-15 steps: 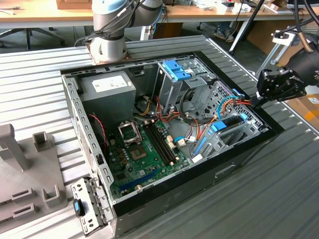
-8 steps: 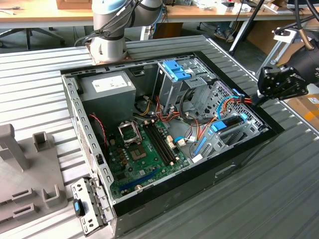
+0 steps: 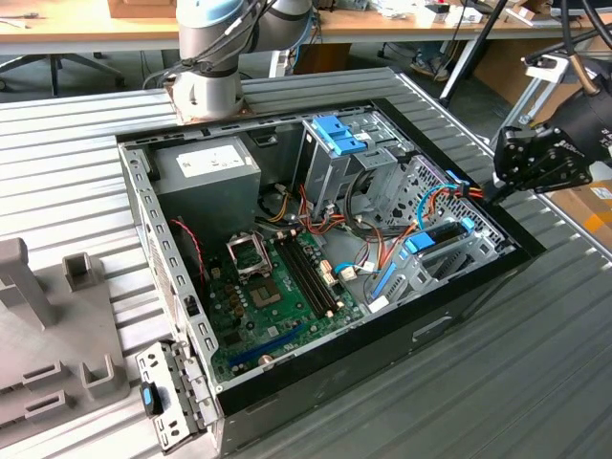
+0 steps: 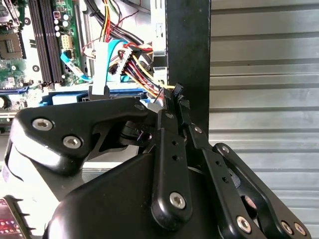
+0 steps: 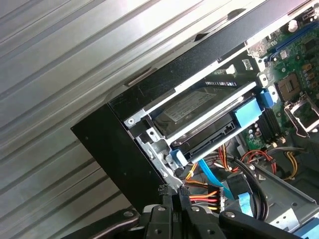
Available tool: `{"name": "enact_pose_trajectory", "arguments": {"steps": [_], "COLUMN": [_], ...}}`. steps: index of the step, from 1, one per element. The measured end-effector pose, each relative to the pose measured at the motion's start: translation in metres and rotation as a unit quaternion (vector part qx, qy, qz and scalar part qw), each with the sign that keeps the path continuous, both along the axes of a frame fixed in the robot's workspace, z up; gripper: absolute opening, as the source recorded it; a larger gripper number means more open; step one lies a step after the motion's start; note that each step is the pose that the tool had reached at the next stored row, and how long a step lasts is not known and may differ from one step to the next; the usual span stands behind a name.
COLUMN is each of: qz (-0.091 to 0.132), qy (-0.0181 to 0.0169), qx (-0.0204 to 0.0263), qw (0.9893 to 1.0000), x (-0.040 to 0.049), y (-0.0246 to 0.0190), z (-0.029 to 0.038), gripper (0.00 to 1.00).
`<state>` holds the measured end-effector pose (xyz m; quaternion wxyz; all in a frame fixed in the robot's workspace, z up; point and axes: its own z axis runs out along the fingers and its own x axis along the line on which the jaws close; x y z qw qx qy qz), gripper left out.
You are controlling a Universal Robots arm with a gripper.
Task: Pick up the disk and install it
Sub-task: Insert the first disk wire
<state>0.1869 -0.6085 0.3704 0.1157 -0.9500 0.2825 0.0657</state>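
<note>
The disk [image 3: 442, 235], grey metal with a white label, stands on edge in the low drive bay at the case's corner on the exterior view's right. The first wrist view shows the disk [image 5: 194, 107] under a metal rail, with its bright blue carrier frame [image 5: 246, 112] at one end. My gripper [image 3: 490, 194] hangs over the case's rim just beyond that bay. Its black fingers are closed on a black cable plug, as the second wrist view shows at the gripper [image 4: 177, 92]. In the first wrist view the gripper [image 5: 175, 191] has its tips on this black cable plug [image 5: 209, 195] with red, yellow and orange wires.
The open computer case [image 3: 459, 287] rests on a ribbed metal table [image 3: 497, 382]. Inside are a green motherboard [image 3: 273, 287], a grey power-supply box [image 3: 206, 167] and a tall metal cage with a blue latch [image 3: 337, 134]. A grey fixture [image 3: 38, 325] stands at the exterior view's left.
</note>
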Motion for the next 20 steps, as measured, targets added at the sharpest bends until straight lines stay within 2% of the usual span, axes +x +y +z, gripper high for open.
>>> {"name": "enact_pose_trajectory", "arguments": {"steps": [2,6,8,10,12,16,19,20], "qz": [0.000,0.000,-0.004,-0.015,-0.035,-0.084,-0.105,-0.115], "qy": [0.0000,-0.0001,0.0000,0.0000,-0.0001,-0.0001,-0.0001,0.0000], "qx": [0.0001,0.0000,0.0001,0.0000,0.0000,0.0001,0.0000,-0.0001], "qw": [1.0000,1.0000,1.0000,0.9999,0.9994,0.9965,0.9945,0.9933], "x": [-0.0025,-0.0183,-0.0214,-0.0222,-0.0225,-0.0225,-0.0225,-0.0225], "y": [0.0000,0.0000,-0.0001,-0.0001,0.0000,0.0000,0.0000,0.0000], "z": [-0.0001,-0.0002,-0.0003,-0.0003,-0.0004,-0.0005,-0.0006,-0.0006], "gripper": [0.17,0.17,0.17,0.17,0.17,0.17,0.17,0.17]}}
